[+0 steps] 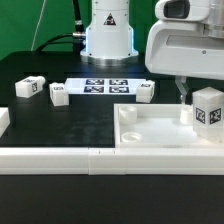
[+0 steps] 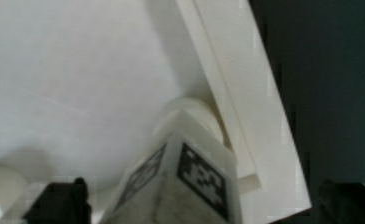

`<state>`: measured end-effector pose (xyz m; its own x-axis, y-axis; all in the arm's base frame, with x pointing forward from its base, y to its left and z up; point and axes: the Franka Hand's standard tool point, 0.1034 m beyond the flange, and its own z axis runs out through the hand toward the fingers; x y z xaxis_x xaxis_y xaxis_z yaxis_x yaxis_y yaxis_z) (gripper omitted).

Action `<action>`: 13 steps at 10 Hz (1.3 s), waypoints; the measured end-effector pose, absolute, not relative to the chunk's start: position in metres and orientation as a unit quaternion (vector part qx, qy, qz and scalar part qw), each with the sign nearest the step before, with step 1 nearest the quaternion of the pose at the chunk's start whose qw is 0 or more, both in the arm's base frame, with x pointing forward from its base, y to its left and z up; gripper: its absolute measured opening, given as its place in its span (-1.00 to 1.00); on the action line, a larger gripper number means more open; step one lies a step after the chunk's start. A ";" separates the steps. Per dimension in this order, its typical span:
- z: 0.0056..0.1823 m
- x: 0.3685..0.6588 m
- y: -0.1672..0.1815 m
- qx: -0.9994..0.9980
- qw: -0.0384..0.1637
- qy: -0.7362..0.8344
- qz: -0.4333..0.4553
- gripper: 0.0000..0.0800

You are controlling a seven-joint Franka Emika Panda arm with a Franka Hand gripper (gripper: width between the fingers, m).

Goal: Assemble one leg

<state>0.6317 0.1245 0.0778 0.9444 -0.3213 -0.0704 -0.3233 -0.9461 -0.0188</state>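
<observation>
Gripper (image 2: 200, 208) jaws spread, fingertips (image 2: 63, 205) clear of leg (image 1: 208, 108) on either side. Leg stands on tray (image 1: 150, 132) near rim, 3 o'clock in exterior view. Risk: off-centre closing tips leg over rim, or pinches it crooked, spoiling seating.

A black table (image 1: 60, 125) carries the marker board (image 1: 105, 86), lying flat at mid-frame. A large white tray-like piece (image 1: 150, 130) fills the lower right, with a round socket (image 1: 128, 114) in its upper left corner. A white rail (image 1: 50, 160) crosses the bottom.
</observation>
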 end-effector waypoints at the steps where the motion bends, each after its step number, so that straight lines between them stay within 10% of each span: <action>1: 0.078 0.632 0.123 -0.991 0.016 0.128 0.033 0.62; 7: 0.077 0.632 0.120 -0.995 0.024 -0.092 0.027 0.62; 9: 0.077 0.632 0.120 -0.995 0.024 -0.092 0.027 -0.02; 13: 0.077 0.632 0.120 -0.997 0.023 -0.075 0.027 -0.28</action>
<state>0.6324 0.1200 0.0772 0.9871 0.1516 -0.0513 0.1491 -0.9876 -0.0501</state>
